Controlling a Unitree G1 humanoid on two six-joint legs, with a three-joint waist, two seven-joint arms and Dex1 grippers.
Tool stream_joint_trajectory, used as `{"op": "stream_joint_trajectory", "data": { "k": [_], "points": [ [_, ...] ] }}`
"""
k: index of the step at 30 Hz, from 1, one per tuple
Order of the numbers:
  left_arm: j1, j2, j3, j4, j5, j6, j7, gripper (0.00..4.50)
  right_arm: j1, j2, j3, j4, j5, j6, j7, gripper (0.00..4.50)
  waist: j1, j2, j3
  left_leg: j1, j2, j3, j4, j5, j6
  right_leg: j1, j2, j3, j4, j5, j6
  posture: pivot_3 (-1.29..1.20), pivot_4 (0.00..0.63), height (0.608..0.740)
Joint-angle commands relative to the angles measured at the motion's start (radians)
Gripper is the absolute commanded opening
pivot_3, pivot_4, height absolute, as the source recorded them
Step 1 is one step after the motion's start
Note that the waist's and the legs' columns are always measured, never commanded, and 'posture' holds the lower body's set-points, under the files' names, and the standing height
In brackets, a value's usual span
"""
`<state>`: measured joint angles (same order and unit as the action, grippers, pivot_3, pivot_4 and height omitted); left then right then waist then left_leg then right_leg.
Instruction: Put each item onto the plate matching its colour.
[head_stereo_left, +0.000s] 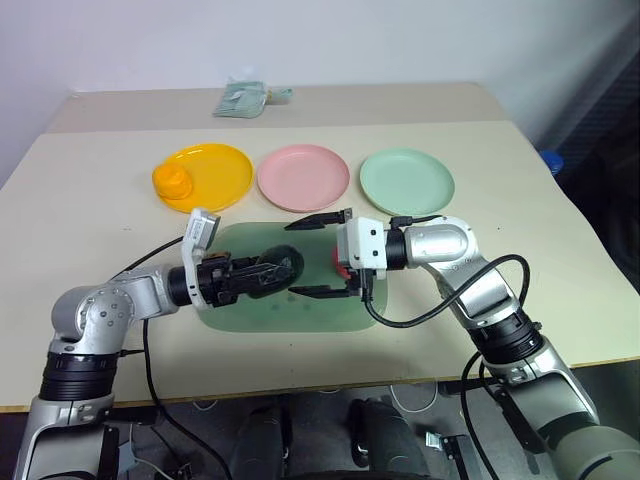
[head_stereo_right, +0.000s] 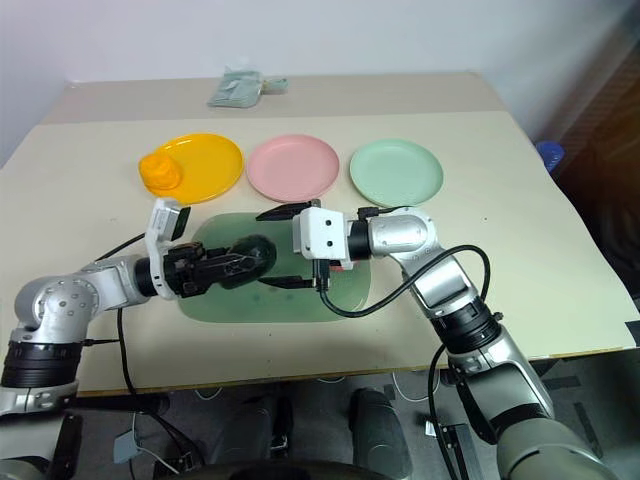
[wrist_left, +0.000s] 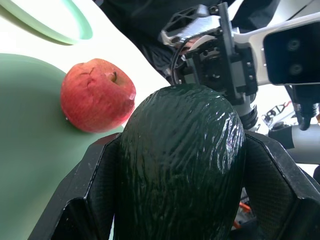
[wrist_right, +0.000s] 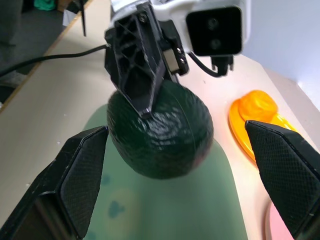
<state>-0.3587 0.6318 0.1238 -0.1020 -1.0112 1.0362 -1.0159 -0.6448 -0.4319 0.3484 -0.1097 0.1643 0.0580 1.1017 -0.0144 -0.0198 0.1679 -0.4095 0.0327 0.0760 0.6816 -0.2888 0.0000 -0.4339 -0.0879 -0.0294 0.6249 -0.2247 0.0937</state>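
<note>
My left gripper (head_stereo_left: 278, 268) is shut on the dark green avocado (wrist_left: 182, 160) and holds it level above the translucent green board (head_stereo_left: 300, 312). Facing it from the right, my right gripper (head_stereo_left: 318, 255) stands open, one finger on either side of the avocado's tip, apart from it. The pinkish-red apple (wrist_left: 97, 95) lies on the board just behind the right gripper, mostly hidden in the eye views. A lumpy orange fruit (head_stereo_left: 172, 181) sits on the left rim of the yellow-orange plate (head_stereo_left: 222, 170). The pink plate (head_stereo_left: 303, 177) and the mint green plate (head_stereo_left: 406, 180) hold nothing.
The three plates stand in a row behind the board. A pale green packet (head_stereo_left: 240, 100) lies at the far edge of the table. Black cables hang from both arms near the table's front edge.
</note>
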Motion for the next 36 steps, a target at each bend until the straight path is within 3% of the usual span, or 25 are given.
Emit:
{"op": "stream_joint_trajectory", "data": {
  "k": [1, 8, 11, 13, 14, 21, 23, 25, 32, 36],
  "points": [
    [-0.001, 0.018, -0.02, -0.046, 0.014, -0.014, -0.031, 2.86, 0.002, 0.006, 0.0, -0.049, 0.025, 0.008, 0.013, 4.5, 0.0, 0.0, 0.0, 0.0, 0.0, 0.0, 0.0, 0.0, 0.0, 0.0, 0.0, 0.0, 0.0, 0.0, 0.0, 0.0, 0.15, 0.74],
    [0.01, 0.023, -0.04, -0.066, 0.031, -0.024, -0.053, 2.86, 0.012, 0.004, 0.017, -0.064, 0.023, 0.032, 0.03, 4.5, 0.0, 0.0, 0.0, 0.0, 0.0, 0.0, 0.0, 0.0, 0.0, 0.0, 0.0, 0.0, 0.0, 0.0, 0.0, 0.0, 0.15, 0.74],
    [0.02, 0.022, -0.04, -0.078, 0.032, -0.024, -0.054, 2.86, 0.016, 0.004, 0.024, -0.071, 0.024, 0.046, 0.033, 3.69, 0.0, 0.0, 0.0, 0.0, 0.0, 0.0, 0.0, 0.0, 0.0, 0.0, 0.0, 0.0, 0.0, 0.0, 0.0, 0.0, 0.15, 0.74],
    [0.024, 0.021, -0.04, -0.085, 0.032, -0.026, -0.054, 2.86, 0.019, 0.003, 0.025, -0.076, 0.027, 0.051, 0.036, 2.7, 0.0, 0.0, 0.0, 0.0, 0.0, 0.0, 0.0, 0.0, 0.0, 0.0, 0.0, 0.0, 0.0, 0.0, 0.0, 0.0, 0.15, 0.74],
    [0.025, 0.021, -0.04, -0.088, 0.031, -0.026, -0.055, 2.86, 0.019, 0.003, 0.025, -0.076, 0.028, 0.052, 0.037, 2.46, 0.0, 0.0, 0.0, 0.0, 0.0, 0.0, 0.0, 0.0, 0.0, 0.0, 0.0, 0.0, 0.0, 0.0, 0.0, 0.0, 0.15, 0.74],
    [0.036, 0.031, -0.06, -0.109, 0.06, -0.051, -0.072, 2.86, 0.017, 0.01, 0.021, -0.074, 0.022, 0.053, 0.028, 2.46, 0.001, 0.0, 0.0, 0.0, 0.0, 0.0, 0.0, 0.0, 0.0, 0.0, 0.0, 0.0, 0.0, 0.0, 0.0, 0.0, 0.15, 0.74],
    [0.037, 0.03, -0.059, -0.107, 0.053, -0.043, -0.075, 3.89, 0.019, 0.012, 0.021, -0.072, 0.017, 0.052, 0.022, 2.46, 0.001, 0.0, 0.0, 0.0, 0.0, 0.0, 0.0, 0.0, 0.0, 0.0, 0.0, 0.0, 0.0, 0.0, 0.0, 0.0, 0.15, 0.74],
    [0.037, 0.026, -0.056, -0.105, 0.049, -0.045, -0.075, 4.47, 0.021, 0.013, 0.022, -0.068, 0.012, 0.05, 0.014, 2.46, 0.001, 0.0, 0.0, 0.0, 0.0, 0.0, 0.0, 0.0, 0.0, 0.0, 0.0, 0.0, 0.0, 0.0, 0.0, 0.0, 0.15, 0.74],
    [0.047, 0.024, -0.006, -0.102, 0.055, -0.097, -0.053, 4.47, 0.024, 0.018, 0.019, -0.063, 0.005, 0.052, -0.009, 2.46, 0.001, 0.0, 0.0, 0.0, 0.0, 0.0, 0.0, 0.0, 0.0, 0.0, 0.0, 0.0, 0.0, 0.0, 0.0, 0.0, 0.15, 0.74],
    [0.068, 0.03, 0.104, -0.029, 0.071, -0.149, 0.004, 4.47, 0.023, 0.02, 0.008, -0.051, -0.016, 0.052, -0.051, 2.46, 0.0, 0.0, 0.0, 0.0, 0.0, 0.0, 0.0, 0.0, 0.0, 0.0, 0.0, 0.0, 0.0, 0.0, 0.0, 0.0, 0.15, 0.74]
  ]
}}
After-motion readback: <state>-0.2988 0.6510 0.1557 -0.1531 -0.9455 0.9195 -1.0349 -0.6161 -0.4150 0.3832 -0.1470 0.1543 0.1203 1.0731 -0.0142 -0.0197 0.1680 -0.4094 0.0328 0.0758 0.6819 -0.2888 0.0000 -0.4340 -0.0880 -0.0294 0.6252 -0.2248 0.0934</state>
